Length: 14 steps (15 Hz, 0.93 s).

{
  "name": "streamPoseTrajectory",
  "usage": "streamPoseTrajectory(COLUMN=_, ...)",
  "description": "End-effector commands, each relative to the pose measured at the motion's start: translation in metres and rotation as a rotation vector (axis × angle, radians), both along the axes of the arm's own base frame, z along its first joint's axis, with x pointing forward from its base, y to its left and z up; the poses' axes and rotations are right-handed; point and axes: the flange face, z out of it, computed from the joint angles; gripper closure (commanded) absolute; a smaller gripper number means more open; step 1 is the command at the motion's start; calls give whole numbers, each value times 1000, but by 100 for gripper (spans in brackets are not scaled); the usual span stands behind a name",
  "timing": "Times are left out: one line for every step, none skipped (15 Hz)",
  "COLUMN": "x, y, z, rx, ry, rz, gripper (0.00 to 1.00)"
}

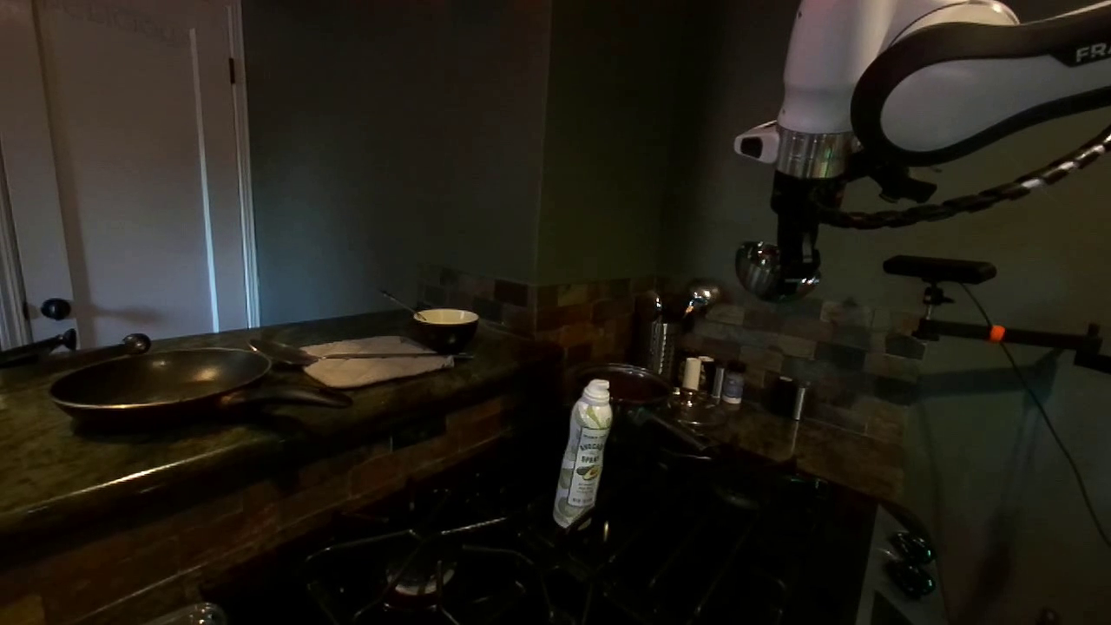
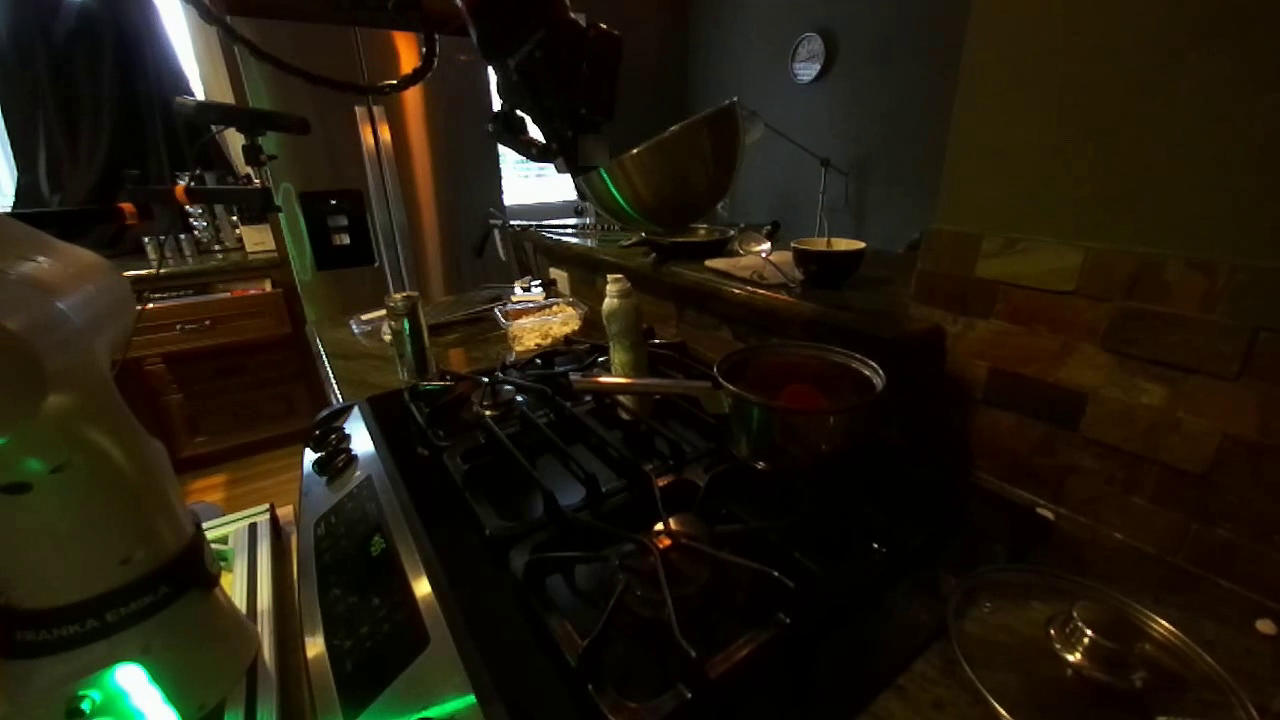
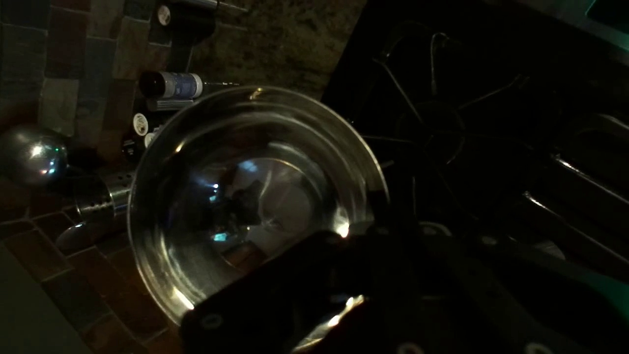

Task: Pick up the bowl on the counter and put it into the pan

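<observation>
1. Pan point(image 1: 165, 382): on the raised counter point(image 1: 52, 460), near its front edge, handle pointing right in an exterior view.
2. Pale cloth point(image 1: 373, 372), then a white-lined dark bowl point(image 1: 451, 335), toward the counter's end at the tiled wall point(image 1: 573, 312).
3. Spray can point(image 1: 583, 456): upright on the stove point(image 1: 677, 547).
4. Steel bowl point(image 1: 757, 266): tilted in the air; the gripper point(image 1: 792, 267) has its fingers closed tight on the rim.

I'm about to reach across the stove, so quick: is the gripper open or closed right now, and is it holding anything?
Gripper: closed, holding the steel bowl by its rim.
</observation>
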Motion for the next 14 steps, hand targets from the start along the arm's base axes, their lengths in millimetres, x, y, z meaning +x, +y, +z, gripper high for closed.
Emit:
streamPoseTrajectory(x=17, y=9, z=20, rx=6, ry=-81, rz=41, gripper=99)
streamPoseTrajectory(x=28, y=20, z=34, rx=-17, ry=-112, rz=107, gripper=99)
streamPoseTrajectory(x=39, y=38, z=51, rx=-33, ry=-123, rz=182, gripper=99)
streamPoseTrajectory(x=48, y=53, z=64, rx=-36, ry=-134, rz=240, gripper=99)
streamPoseTrajectory(x=58, y=73, z=77, rx=-37, ry=-133, rz=302, gripper=99)
streamPoseTrajectory(x=68, y=95, z=86, rx=-42, ry=-119, rz=359, gripper=99)
streamPoseTrajectory(x=77, y=119, z=96, rx=-39, ry=-106, rz=418, gripper=99)
streamPoseTrajectory(x=84, y=139, z=106, rx=-40, ry=-101, rz=478, gripper=99)
streamPoseTrajectory(x=92, y=158, z=114, rx=-38, ry=-90, rz=536, gripper=99)
streamPoseTrajectory(x=99, y=175, z=123, rx=-42, ry=-76, rz=592, gripper=99)
streamPoseTrajectory(x=106, y=192, z=131, rx=-45, ry=-61, rz=649, gripper=99)
streamPoseTrajectory(x=116, y=204, z=135, rx=-53, ry=-41, rz=702, gripper=99)
streamPoseTrajectory(x=125, y=215, z=142, rx=-58, ry=-28, rz=759, gripper=99)
streamPoseTrajectory(x=133, y=218, z=149, rx=-62, ry=-31, rz=820, gripper=99)
